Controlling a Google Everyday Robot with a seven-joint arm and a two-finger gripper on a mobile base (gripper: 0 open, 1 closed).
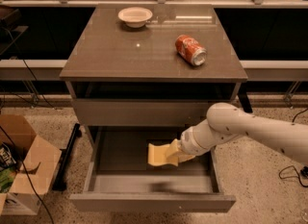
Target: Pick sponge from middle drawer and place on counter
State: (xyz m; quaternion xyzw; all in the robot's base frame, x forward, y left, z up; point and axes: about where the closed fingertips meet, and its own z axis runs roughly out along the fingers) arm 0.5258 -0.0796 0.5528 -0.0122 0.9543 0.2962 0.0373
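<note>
The middle drawer stands pulled open below the counter. My gripper reaches in from the right, its cream-yellow fingers shut on the pale yellow sponge. The sponge hangs lifted above the drawer's dark floor, bent a little, near the drawer's middle right. The white arm stretches from the right edge down to the gripper.
On the counter lie a red soda can on its side at the right and a white bowl at the back. A cardboard box stands on the floor at the left. A cable lies on the floor at the right.
</note>
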